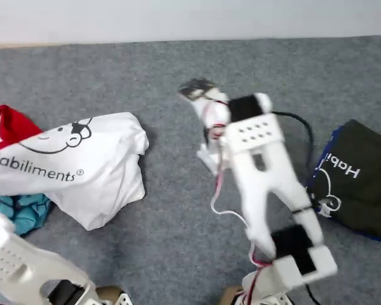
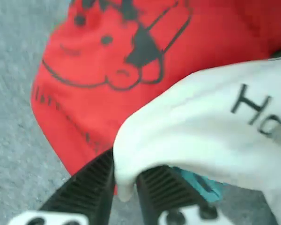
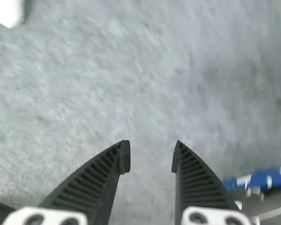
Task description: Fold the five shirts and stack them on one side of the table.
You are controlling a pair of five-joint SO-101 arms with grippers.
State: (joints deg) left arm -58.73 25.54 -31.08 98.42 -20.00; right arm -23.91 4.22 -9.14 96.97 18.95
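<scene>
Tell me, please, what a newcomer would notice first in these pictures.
The crumpled white shirt at the left side of the grey table stands out, lying partly over a red shirt and a teal shirt, with the left gripper pinching its edge. A dark shirt sits at the opposite side, and the right gripper hangs open above the table between them.

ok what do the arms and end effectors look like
Both are white plastic with black motor blocks. The right arm carries a plate of small holes, thin red and white wires and a black cable; the left arm shows the same holes. The left end effector and right end effector have black ribbed, tapered fingers on white bases.
</scene>
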